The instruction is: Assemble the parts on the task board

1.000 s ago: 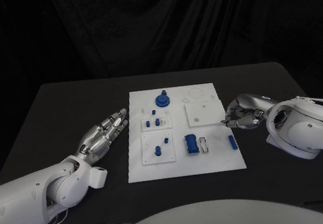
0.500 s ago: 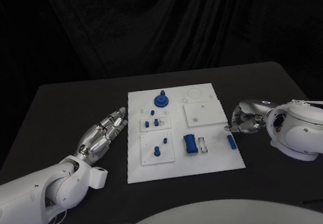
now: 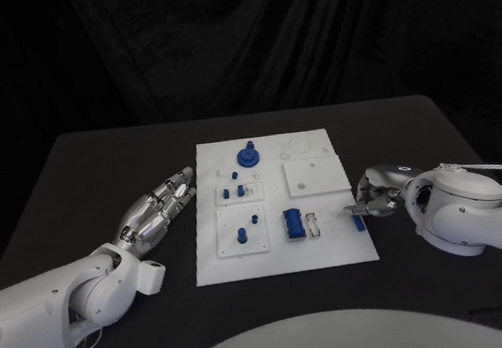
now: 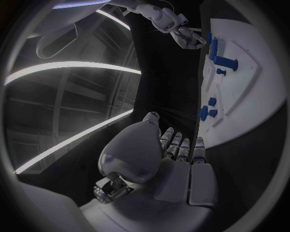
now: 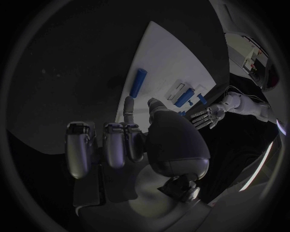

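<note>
Head view: the white flat task board [image 3: 287,262] lies mid-table. A round blue knob part [image 3: 249,154] and small blue pegs [image 3: 239,191] already stand in it; a chunky blue block [image 3: 295,223] sits in its lower middle. A slim blue bar [image 3: 359,222] lies loose at the board's right edge, so I judge assembly part done.
Left wrist view: the left hand [image 4: 175,164] hovers open beside the board, fingers straight, holding nothing.
Right wrist view: the right hand [image 5: 130,140] hovers near the slim blue bar [image 5: 138,82], fingers partly curled, nothing visibly held.
</note>
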Robot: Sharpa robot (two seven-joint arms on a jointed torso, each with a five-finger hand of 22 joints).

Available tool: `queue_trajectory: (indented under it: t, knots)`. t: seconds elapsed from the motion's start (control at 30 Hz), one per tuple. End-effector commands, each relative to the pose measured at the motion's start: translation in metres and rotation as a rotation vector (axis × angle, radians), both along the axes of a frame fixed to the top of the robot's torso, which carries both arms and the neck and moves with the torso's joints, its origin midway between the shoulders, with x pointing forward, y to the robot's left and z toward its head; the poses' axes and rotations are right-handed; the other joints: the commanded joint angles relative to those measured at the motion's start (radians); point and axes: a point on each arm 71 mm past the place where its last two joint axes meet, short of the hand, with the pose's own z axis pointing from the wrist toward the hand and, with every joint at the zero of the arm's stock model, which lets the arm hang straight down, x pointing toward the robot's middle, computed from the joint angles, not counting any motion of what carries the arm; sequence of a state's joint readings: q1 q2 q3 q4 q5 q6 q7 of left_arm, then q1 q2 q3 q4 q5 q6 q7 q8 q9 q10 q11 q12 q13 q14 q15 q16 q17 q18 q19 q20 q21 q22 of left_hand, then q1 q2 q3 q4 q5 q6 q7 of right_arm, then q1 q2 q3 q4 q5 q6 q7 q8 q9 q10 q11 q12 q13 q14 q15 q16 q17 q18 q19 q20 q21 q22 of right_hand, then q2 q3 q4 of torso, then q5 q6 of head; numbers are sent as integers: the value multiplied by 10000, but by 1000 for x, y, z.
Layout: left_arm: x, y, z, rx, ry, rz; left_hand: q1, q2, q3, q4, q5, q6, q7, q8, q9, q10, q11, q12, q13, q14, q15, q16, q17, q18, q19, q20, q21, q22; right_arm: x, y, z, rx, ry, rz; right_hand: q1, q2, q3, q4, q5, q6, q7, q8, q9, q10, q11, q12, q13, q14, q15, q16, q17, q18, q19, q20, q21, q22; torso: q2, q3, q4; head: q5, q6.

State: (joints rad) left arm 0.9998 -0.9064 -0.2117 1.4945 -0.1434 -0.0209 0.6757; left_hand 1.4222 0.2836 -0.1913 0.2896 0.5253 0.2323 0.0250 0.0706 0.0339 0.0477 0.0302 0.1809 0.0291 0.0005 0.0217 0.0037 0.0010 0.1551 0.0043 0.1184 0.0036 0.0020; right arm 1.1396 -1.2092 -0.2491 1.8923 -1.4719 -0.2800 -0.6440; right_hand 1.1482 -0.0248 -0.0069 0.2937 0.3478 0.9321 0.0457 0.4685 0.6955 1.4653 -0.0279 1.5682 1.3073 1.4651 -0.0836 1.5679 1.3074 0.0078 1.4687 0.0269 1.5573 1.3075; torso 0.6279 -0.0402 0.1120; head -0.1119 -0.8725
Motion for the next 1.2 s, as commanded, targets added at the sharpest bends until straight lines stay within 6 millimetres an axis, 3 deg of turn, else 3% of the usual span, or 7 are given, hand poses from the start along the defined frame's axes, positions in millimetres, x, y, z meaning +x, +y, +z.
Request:
queue_trajectory:
  t: [0.03, 0.37, 0.63, 0.77, 0.93, 1.0, 1.2]
  knots:
    - [1, -2, 5, -481, -525, -94, 144, 5, 2, -59, 38, -79, 32, -58, -16, -92, 10, -38, -16, -5, 88, -37, -10, 88, -26, 89, -21, -2, -2, 0, -4, -266, 184, -25, -79, -9, -64, -15, -49, 40, 23, 29, 11, 1055, 86, 26, 2635, 1057, 7, 29, 2634, -46, 960, 30, 30, 2591, -14, -14, -15, 1, -1]
    - [2, -2, 3, -435, -352, -208, 228, 20, 71, -104, 89, -128, 90, -84, -18, -125, 45, -67, -19, -5, 178, -37, -10, 126, -21, 197, -17, 3, -4, 0, -12, -366, 447, 27, 43, 17, -32, -64, 241, -58, 38, -85, -53, 1055, 94, 26, 2635, 1057, 18, 29, 2634, -39, 945, 33, 5, 2581, -21, -16, 16, -2, -1]
    - [3, -4, 1, -435, -231, -328, 296, 27, 143, -142, 134, -99, 182, -80, -10, -133, 83, -59, -17, -5, 248, -37, -10, 141, -15, 275, -12, 7, -5, 1, -15, -443, 626, 144, 505, -57, 88, -101, 950, -64, 34, -180, -124, 1055, 92, 26, 2635, 1057, 30, 29, 2634, -31, 931, 48, -18, 2572, -13, -23, 7, 8, -1]
    - [3, -5, 0, -430, -181, -377, 332, 30, 187, -166, 166, -75, 239, -72, -5, -139, 107, -65, -18, -5, 279, -37, -10, 146, -14, 309, -11, 8, -5, 2, -17, -464, 721, 249, 560, -67, 104, -106, 1027, -66, 34, -192, -132, 1055, 92, 26, 2635, 1057, 28, 29, 2634, -31, 930, 48, -19, 2571, -18, -25, 3, 27, -1]
    - [4, -6, -1, -420, -125, -427, 380, 27, 240, -208, 220, -73, 266, -73, -5, -144, 125, -64, -18, -5, 305, -37, -10, 149, -11, 337, -9, 10, -5, 6, -19, -452, 817, 417, 1030, -97, 304, -225, 1735, -95, 25, -261, -183, 1055, 83, 26, 2635, 1057, 14, 29, 2634, -17, 902, 36, -65, 2553, -22, -17, 5, 6, -1]
    - [4, -7, -2, -422, -107, -449, 406, 27, 271, -233, 251, -63, 279, -71, -4, -142, 136, -53, -16, -5, 320, -37, -10, 151, -9, 353, -7, 12, -5, 8, -20, -454, 861, 480, 1508, -108, 543, -445, 2358, -147, 14, -345, -249, 1055, 66, 26, 2635, 1057, -1, 29, 2634, -13, 893, 26, -78, 2548, -26, -17, 15, -1, -1]
    - [4, -9, -2, -457, -62, -537, 512, 15, 422, -354, 387, 74, 369, -25, 17, -113, 197, 41, -2, -5, 394, -37, -10, 152, -1, 428, -2, 17, -5, 15, -22, -415, 943, 658, 1801, -113, 771, -567, 2737, -192, 68, -514, -400, 1055, 108, 26, 2635, 1057, 31, 29, 2634, -14, 893, 40, -78, 2548, -30, -13, 15, -10, -1]
